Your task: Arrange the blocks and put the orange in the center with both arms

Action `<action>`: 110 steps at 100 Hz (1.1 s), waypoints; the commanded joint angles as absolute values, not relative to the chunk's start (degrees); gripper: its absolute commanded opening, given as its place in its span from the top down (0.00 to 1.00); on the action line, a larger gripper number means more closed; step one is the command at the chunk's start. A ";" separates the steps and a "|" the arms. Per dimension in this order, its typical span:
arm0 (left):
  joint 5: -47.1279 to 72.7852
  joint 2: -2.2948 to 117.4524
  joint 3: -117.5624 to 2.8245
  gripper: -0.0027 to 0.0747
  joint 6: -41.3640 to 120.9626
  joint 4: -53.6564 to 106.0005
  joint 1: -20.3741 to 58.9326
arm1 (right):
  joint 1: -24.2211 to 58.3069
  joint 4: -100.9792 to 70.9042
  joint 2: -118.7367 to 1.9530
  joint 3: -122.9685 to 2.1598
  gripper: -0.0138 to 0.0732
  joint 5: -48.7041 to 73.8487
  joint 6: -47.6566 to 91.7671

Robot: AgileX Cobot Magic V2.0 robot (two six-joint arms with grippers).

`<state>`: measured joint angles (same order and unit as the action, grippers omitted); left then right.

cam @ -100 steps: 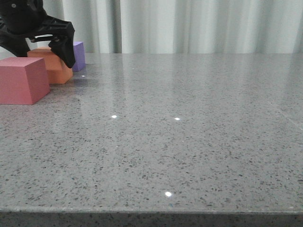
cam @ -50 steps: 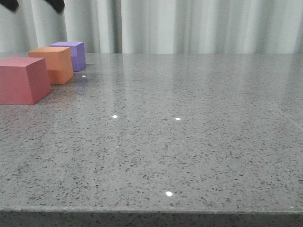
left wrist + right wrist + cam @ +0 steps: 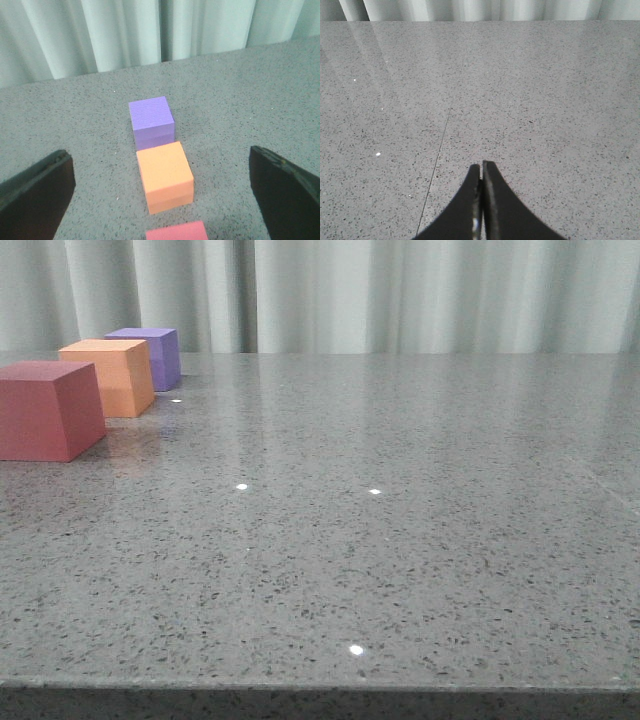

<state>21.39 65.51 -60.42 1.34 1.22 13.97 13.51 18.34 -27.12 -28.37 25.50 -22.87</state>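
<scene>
Where the front view is concerned, the orange cube [image 3: 109,376] is seen between the pinkish-red cube [image 3: 48,408] and the purple cube [image 3: 149,355], in a row at the table's [image 3: 400,520] far left; no arm is seen there. Only the left wrist view shows the left gripper [image 3: 160,195], fingers spread wide, raised over the row with the orange cube [image 3: 165,176] between the tips; the pinkish-red cube [image 3: 177,232] is cut off at the edge. The right gripper [image 3: 480,200] is pressed together over bare table, no cube in its view.
</scene>
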 commanded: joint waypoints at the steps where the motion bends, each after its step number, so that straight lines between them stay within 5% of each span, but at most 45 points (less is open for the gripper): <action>1: 12.52 59.12 -55.84 0.10 0.80 1.85 13.64 | 13.18 19.00 -27.14 -29.90 0.97 21.12 -22.56; 44: 9.46 35.33 -33.61 0.26 0.80 3.11 13.64 | 13.18 19.00 -27.14 -29.90 0.97 21.12 -22.56; 65: 9.91 28.00 -29.88 0.52 0.80 3.28 13.64 | 13.18 19.00 -27.14 -29.90 0.97 21.12 -22.56; 90: 10.21 26.61 -29.50 1.00 0.80 4.96 13.64 | 13.18 19.00 -27.14 -29.90 0.97 21.12 -22.56; 110: 10.21 26.61 -29.50 0.99 0.80 4.96 13.64 | 13.18 19.00 -27.14 -29.90 0.97 21.12 -22.56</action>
<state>14.75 26.46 -27.93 1.13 4.29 13.73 13.51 18.34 -27.12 -28.37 25.50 -22.99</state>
